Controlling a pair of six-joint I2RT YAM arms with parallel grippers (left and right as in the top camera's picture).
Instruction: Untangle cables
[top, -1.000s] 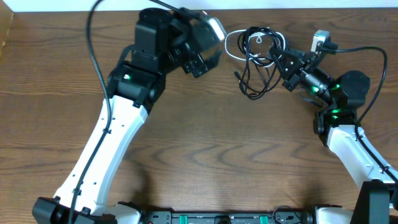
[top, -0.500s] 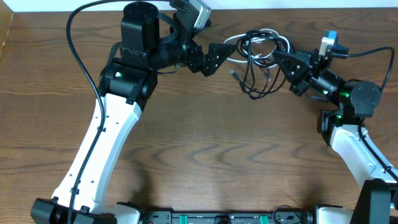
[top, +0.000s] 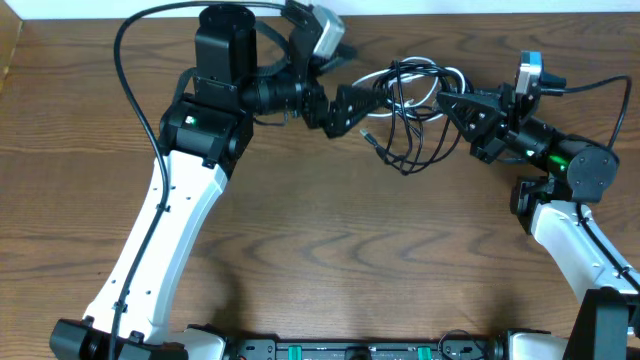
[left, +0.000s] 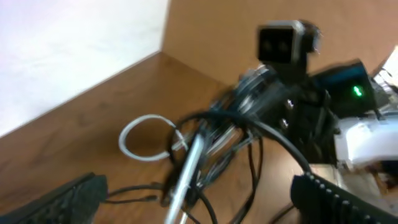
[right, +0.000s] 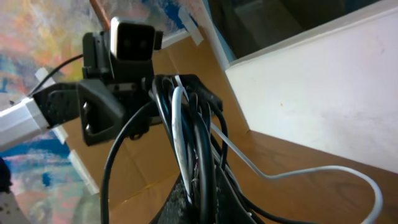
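Cables (top: 415, 100): one tangled bunch of thin black wires with a white wire (top: 452, 76) looped through it, close to the far edge of the tabletop (top: 330, 230), right of its middle. Black loops hang toward the near edge. One loose plug end (top: 368, 135) points toward the left edge.

Right gripper (top: 448, 98): jaws pressed together, pinching the right side of the bunch. In the right wrist view the strands (right: 193, 143) rise straight out of the grip, and the white wire (right: 329, 171) curves off over the wood.

Left gripper (top: 350, 97): jaws spread wide at the left side of the bunch. In the left wrist view both fingers (left: 68, 199) sit at the bottom corners with the tangle (left: 211, 137) ahead between them; cannot tell if either touches a wire. The picture is blurred.
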